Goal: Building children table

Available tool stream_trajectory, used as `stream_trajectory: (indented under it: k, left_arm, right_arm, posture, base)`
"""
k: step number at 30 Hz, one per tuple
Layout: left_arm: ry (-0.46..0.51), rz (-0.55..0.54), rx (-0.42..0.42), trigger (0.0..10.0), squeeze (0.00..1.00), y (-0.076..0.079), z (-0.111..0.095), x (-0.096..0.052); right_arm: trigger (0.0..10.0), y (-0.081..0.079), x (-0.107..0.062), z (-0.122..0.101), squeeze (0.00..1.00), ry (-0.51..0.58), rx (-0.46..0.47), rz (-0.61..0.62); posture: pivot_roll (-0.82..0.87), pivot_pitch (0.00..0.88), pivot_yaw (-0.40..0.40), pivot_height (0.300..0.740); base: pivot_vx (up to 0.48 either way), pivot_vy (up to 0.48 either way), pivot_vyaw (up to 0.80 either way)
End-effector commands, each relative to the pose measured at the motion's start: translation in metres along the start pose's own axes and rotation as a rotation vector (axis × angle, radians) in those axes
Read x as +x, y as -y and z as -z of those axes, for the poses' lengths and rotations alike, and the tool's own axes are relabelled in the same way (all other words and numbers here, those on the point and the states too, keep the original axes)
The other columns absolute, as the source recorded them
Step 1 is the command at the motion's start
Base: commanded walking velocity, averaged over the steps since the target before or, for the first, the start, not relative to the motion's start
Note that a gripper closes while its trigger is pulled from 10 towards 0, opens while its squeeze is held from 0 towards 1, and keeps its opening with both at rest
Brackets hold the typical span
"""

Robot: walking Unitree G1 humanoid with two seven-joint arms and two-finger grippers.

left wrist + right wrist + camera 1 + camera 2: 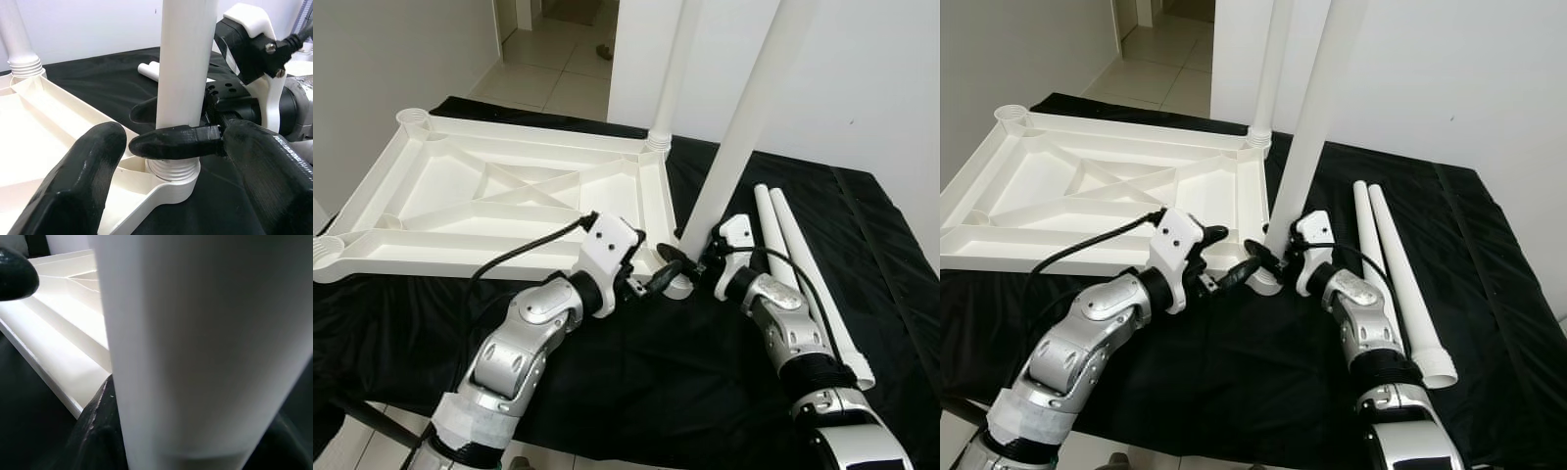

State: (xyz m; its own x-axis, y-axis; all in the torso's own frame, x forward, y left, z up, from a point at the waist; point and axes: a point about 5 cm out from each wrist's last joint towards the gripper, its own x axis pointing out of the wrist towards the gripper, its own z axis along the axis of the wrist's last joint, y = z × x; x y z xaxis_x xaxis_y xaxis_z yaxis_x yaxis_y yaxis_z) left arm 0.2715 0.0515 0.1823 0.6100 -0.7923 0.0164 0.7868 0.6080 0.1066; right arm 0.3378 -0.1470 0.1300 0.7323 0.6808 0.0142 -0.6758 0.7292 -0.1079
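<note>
Children's tabletop [499, 201], white and upside down, lies on the black-covered table [636, 372] toward its left edge. One leg [671, 73] stands in the far right corner socket. A second leg [744, 117] stands upright in the near right socket [171, 171], where the right hand [697, 262] is clamped around its base. The left hand [668, 277] hovers unclenched just beside that socket. Two spare legs [803, 264] lie near the table's right edge.

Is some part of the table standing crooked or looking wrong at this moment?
No. The leg gripped by the right gripper stands straight in its corner socket, like the upright far leg.
</note>
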Motion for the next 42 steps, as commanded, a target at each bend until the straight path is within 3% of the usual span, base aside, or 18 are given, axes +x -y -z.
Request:
stream_trajectory:
  k: [1, 2, 7, 10, 12, 15, 17, 18, 19, 20, 22, 27, 29, 30, 31, 32, 37, 42]
  left_arm:
    - [0.009, -0.003, 0.011, 10.0, 0.00, 0.002, -0.003, 0.002]
    - [0.009, -0.005, 0.009, 10.0, 0.00, 0.002, -0.002, 0.002]
    - [0.009, -0.006, 0.006, 10.0, 0.00, 0.003, -0.002, 0.002]
    - [0.009, -0.006, 0.005, 10.0, 0.00, 0.003, -0.002, 0.001]
    - [0.006, -0.002, 0.001, 10.0, 0.00, 0.004, -0.001, 0.001]
    - [0.006, -0.001, 0.000, 10.0, 0.00, 0.004, -0.001, 0.002]
    - [0.006, -0.003, -0.001, 10.0, 0.00, 0.004, -0.001, 0.002]
    - [0.006, -0.003, -0.001, 10.0, 0.00, 0.004, -0.001, 0.002]
    - [0.011, -0.011, -0.004, 10.0, 0.00, 0.002, -0.002, 0.004]
    - [0.014, -0.014, -0.005, 10.0, 0.00, 0.002, -0.003, 0.004]
    - [0.017, -0.015, -0.006, 10.0, 0.00, 0.002, -0.003, 0.005]
    - [0.020, -0.014, -0.007, 10.0, 0.00, 0.002, -0.004, 0.005]
    - [0.019, -0.013, -0.006, 10.0, 0.00, 0.003, -0.004, 0.005]
    - [0.019, -0.013, -0.006, 10.0, 0.00, 0.003, -0.004, 0.005]
    - [0.019, -0.014, -0.007, 10.0, 0.00, 0.002, -0.004, 0.005]
    - [0.019, -0.016, -0.007, 10.0, 0.00, 0.002, -0.004, 0.005]
    - [0.017, -0.021, -0.009, 10.0, 0.00, 0.002, -0.003, 0.004]
    - [0.018, -0.025, -0.009, 10.0, 0.00, 0.002, -0.003, 0.003]
  right_arm:
    - [0.0, -0.001, -0.002, 0.013, 0.00, -0.071, 0.004, 0.041]
    - [0.0, -0.003, -0.002, 0.015, 0.00, -0.086, 0.025, 0.103]
    - [0.0, -0.004, -0.002, 0.016, 0.00, -0.085, 0.029, 0.140]
    - [0.0, -0.014, 0.000, 0.014, 0.00, -0.060, 0.054, 0.193]
    - [0.0, -0.026, 0.001, 0.010, 0.00, -0.043, 0.094, 0.350]
    - [0.0, -0.026, 0.001, 0.010, 0.00, -0.046, 0.103, 0.392]
    - [0.0, -0.029, 0.001, 0.007, 0.00, -0.034, 0.096, 0.521]
    - [0.0, -0.029, 0.001, 0.007, 0.00, -0.034, 0.096, 0.521]
    - [0.0, -0.030, 0.001, 0.008, 0.00, -0.064, 0.087, 0.655]
    - [0.0, -0.031, 0.001, 0.010, 0.00, -0.068, 0.117, 0.705]
    - [0.0, -0.032, 0.000, 0.011, 0.00, -0.071, 0.141, 0.733]
    - [0.0, -0.036, 0.001, 0.005, 0.00, -0.076, 0.105, 0.701]
    - [0.0, -0.040, 0.001, 0.005, 0.00, -0.072, 0.155, 0.689]
    - [10.0, -0.041, 0.001, 0.005, 0.00, -0.076, 0.146, 0.683]
    - [10.0, -0.042, 0.002, 0.004, 0.00, -0.072, 0.141, 0.677]
    - [10.0, -0.043, 0.002, 0.003, 1.00, -0.069, 0.123, 0.679]
    - [10.0, -0.037, 0.000, 0.002, 1.00, -0.064, 0.107, 0.696]
    - [10.0, -0.028, -0.003, 0.003, 1.00, -0.063, 0.161, 0.606]
  posture:
    - [0.17, 0.026, -0.105, 0.740]
    - [0.16, 0.028, -0.107, 0.740]
    - [0.16, 0.028, -0.107, 0.740]
    - [0.16, 0.033, -0.105, 0.740]
    - [0.16, 0.038, -0.103, 0.740]
    - [0.16, 0.038, -0.103, 0.740]
    - [0.15, 0.038, -0.103, 0.740]
    - [0.15, 0.038, -0.103, 0.740]
    - [0.15, 0.038, -0.103, 0.740]
    - [0.16, 0.037, -0.103, 0.740]
    - [0.16, 0.037, -0.103, 0.740]
    - [0.15, 0.039, -0.099, 0.740]
    - [0.15, 0.040, -0.101, 0.740]
    - [0.16, 0.041, -0.102, 0.740]
    - [0.16, 0.041, -0.102, 0.740]
    - [0.16, 0.042, -0.104, 0.740]
    - [0.16, 0.043, -0.108, 0.740]
    - [0.16, 0.047, -0.108, 0.740]
  base:
    - [0.000, 0.000, 0.00]
    - [0.000, 0.000, 0.00]
    - [0.000, 0.000, 0.00]
    - [0.000, 0.000, 0.00]
    - [0.000, 0.000, 0.00]
    - [0.000, 0.000, 0.00]
    - [0.000, 0.000, 0.00]
    - [0.000, 0.000, 0.00]
    - [0.000, 0.000, 0.00]
    - [0.000, 0.000, 0.00]
    - [0.000, 0.000, 0.00]
    - [0.000, 0.000, 0.00]
    - [0.000, 0.000, 0.00]
    - [0.000, 0.000, 0.00]
    - [0.000, 0.000, 0.00]
    - [0.000, 0.000, 0.00]
    - [0.000, 0.000, 0.00]
    - [0.000, 0.000, 0.00]
